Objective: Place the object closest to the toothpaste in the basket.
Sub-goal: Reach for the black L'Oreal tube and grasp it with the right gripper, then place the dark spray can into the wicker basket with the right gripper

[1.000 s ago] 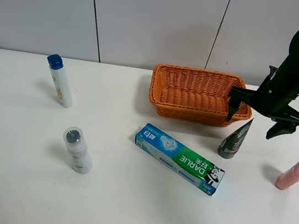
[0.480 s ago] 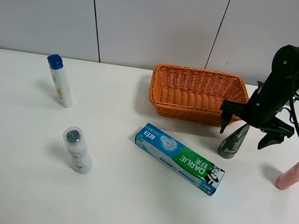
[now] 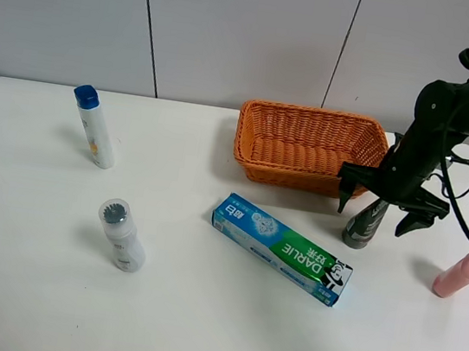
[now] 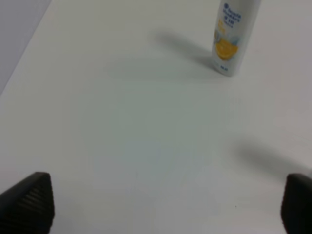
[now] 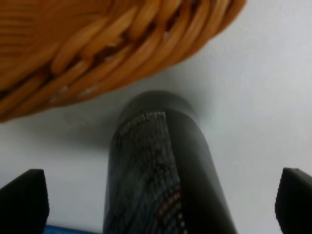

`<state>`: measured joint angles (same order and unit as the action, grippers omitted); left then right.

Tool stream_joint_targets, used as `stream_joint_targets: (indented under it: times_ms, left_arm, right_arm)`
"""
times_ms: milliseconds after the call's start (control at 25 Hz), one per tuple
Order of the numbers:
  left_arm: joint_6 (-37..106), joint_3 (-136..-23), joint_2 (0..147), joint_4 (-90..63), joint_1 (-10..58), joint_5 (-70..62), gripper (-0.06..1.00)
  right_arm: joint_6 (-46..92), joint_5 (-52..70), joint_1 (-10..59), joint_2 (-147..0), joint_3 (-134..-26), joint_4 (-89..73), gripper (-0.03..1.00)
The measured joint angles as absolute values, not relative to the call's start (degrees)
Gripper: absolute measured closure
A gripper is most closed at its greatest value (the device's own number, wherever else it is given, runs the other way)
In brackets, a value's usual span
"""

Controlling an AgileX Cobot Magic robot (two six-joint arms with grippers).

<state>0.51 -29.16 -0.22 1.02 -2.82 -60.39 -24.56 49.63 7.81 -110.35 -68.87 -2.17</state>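
— How is the right gripper (image 3: 374, 209) set?

— It is spread wide, with one finger on each side of the dark tube (image 3: 363, 228). In the wrist view both fingertips (image 5: 22, 200) are seen well clear of the tube (image 5: 161, 185); nothing is gripped or touched.

— And where is the tube found?

— It is stood just in front of the basket (image 3: 295, 177), off its right front corner, close to the woven wall (image 5: 112, 44) but apart from it. It is stood on its cap end, with the long axis near upright and slightly tilted. Its upper end is hidden by the gripper.

— What else is laid around the basket?

— The toothpaste box (image 3: 283, 248) is laid flat in front of it, just beside the tube. A pink bottle (image 3: 456, 275) is stood farther right. A blue-capped bottle (image 3: 95, 126) and a grey-capped bottle (image 3: 121, 234) are placed well to the left.

— And the left gripper (image 4: 161, 204)?

— It is held wide open over bare table (image 4: 146, 136), with nothing between its fingers.
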Motion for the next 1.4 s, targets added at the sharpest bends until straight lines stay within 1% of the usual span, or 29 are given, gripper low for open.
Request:
stream_joint_targets:
  times_ms: [400,560,920,1120,1160,1400]
  left_arm:
    - [0.5,-29.2,-0.2,1.0,-2.8,-60.4,0.00]
    - [0.5,-29.2,-0.2,1.0,-2.8,-60.4,0.00]
    - [0.5,-29.2,-0.2,1.0,-2.8,-60.4,0.00]
    - [0.5,-29.2,-0.2,0.9,-2.8,-60.4,0.00]
    - [0.5,-29.2,-0.2,0.9,-2.8,-60.4,0.00]
    - [0.5,-29.2,-0.2,0.9,-2.8,-60.4,0.00]
  right_arm:
    - [-24.6,49.5,7.8,-110.3,-68.9,-2.3,0.02]
    - [-24.6,49.5,7.8,-110.3,-68.9,-2.8,0.05]
    - [-24.6,49.8,7.8,-110.3,-68.9,-3.2,0.34]
    - [-24.6,50.2,7.8,-110.3,-68.9,-3.2,0.63]
    - [-24.6,50.3,7.8,-110.3,-68.9,-3.2,0.65]
    - [-23.0,50.7,7.8,-110.3,-68.9,-3.9,0.65]
